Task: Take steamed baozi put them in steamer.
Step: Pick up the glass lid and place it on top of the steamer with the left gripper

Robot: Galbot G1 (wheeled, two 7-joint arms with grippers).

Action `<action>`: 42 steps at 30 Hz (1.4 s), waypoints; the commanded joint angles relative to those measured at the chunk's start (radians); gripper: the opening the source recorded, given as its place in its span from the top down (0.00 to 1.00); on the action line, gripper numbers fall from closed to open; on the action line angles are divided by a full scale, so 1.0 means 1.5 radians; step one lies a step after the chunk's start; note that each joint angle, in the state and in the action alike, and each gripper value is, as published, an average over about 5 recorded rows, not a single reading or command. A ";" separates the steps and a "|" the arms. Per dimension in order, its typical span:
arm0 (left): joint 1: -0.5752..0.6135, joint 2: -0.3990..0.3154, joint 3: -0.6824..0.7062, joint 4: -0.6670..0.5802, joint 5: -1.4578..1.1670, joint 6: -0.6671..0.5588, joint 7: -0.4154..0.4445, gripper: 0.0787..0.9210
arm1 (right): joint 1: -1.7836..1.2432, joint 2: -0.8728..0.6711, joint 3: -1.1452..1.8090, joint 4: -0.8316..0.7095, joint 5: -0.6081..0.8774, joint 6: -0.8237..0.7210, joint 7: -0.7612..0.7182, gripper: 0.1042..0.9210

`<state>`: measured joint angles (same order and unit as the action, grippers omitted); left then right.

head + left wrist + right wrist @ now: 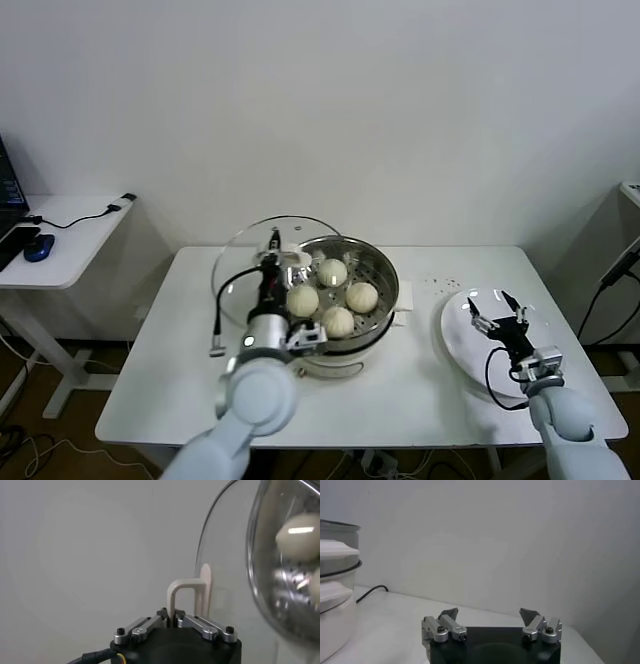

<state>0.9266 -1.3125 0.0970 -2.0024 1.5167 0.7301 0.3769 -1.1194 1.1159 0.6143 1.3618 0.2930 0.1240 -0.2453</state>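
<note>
Four steamed baozi [332, 296] are seated in the steamer [380, 272]. The glass lid [245, 262], clamped at its handle [186, 596] by the left hand [174, 620], could slip beside it. The right hand [497, 309] is held apart.

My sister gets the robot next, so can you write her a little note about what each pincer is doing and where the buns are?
Left pincer: shut on the glass lid's white handle, holding the glass lid tilted at the steamer's left rim.
Right pincer: open, holding nothing, over the white plate on the table's right side.
All four baozi sit inside the steamer.
Done: the buns are loaded.
Left: probably just setting the lid somewhere, likely on the steamer.
</note>
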 commanded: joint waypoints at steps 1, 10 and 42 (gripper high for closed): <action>-0.069 -0.139 0.093 0.155 0.044 0.037 -0.002 0.92 | 0.002 0.004 0.002 -0.006 -0.007 0.001 0.001 0.12; -0.076 -0.170 0.078 0.231 0.048 0.037 -0.020 0.92 | -0.007 0.007 0.016 -0.010 -0.011 0.007 -0.002 0.12; -0.064 -0.167 0.052 0.273 0.033 0.037 -0.056 0.92 | -0.003 0.015 0.022 -0.018 -0.027 0.016 -0.007 0.12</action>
<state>0.8288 -1.5582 0.1746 -1.6048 1.5724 0.7364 0.3025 -1.1252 1.1374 0.6465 1.3334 0.2548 0.1476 -0.2557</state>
